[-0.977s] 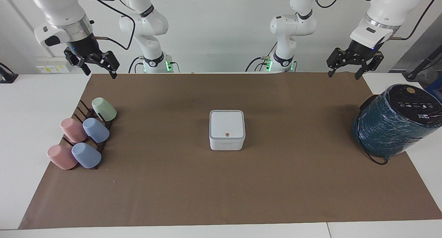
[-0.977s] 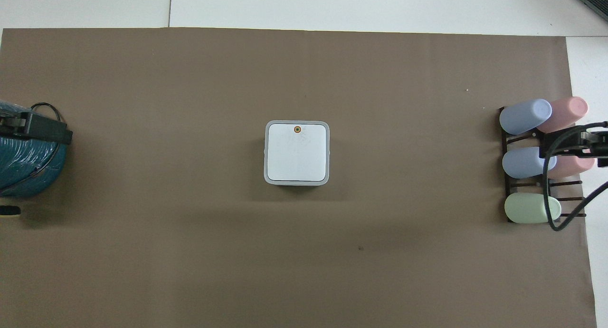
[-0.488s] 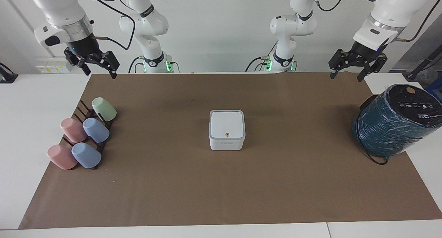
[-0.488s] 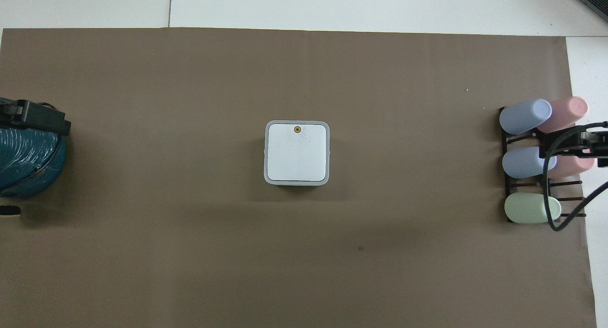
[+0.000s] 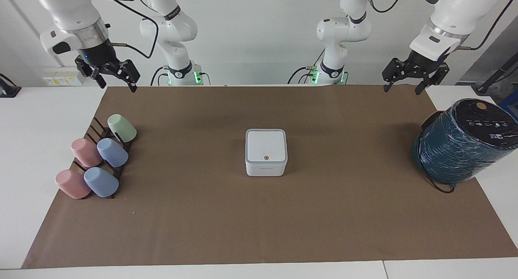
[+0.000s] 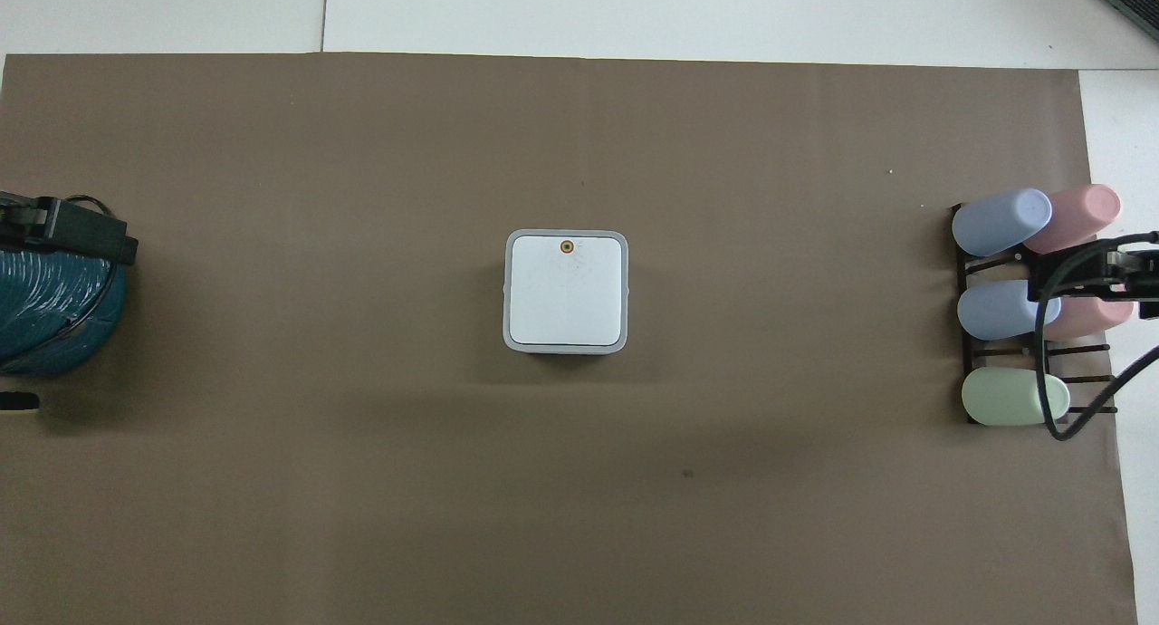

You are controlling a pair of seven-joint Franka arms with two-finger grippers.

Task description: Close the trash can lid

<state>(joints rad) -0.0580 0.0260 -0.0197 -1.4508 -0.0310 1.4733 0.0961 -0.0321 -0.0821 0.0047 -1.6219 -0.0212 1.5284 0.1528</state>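
The white cube-shaped trash can (image 5: 266,170) stands in the middle of the brown mat. Its square white lid (image 5: 266,145) lies flat and shut on top, with the orange-brown dot toward the edge farther from the robots. The lid also shows in the overhead view (image 6: 566,294). My left gripper (image 5: 400,89) hangs open and empty in the air near the teal cylinder, at the left arm's end. My right gripper (image 5: 117,86) hangs open and empty over the cup rack at the right arm's end. Both are well away from the can.
A large teal wrapped cylinder (image 5: 465,143) with a black cable stands at the left arm's end of the table. A dark rack (image 5: 93,129) with several pastel cups (image 5: 112,152) lies at the right arm's end. The brown mat (image 5: 263,222) covers most of the table.
My left gripper has shifted slightly in the air near the mat's edge. The trash can, its lid and the right gripper have not moved.
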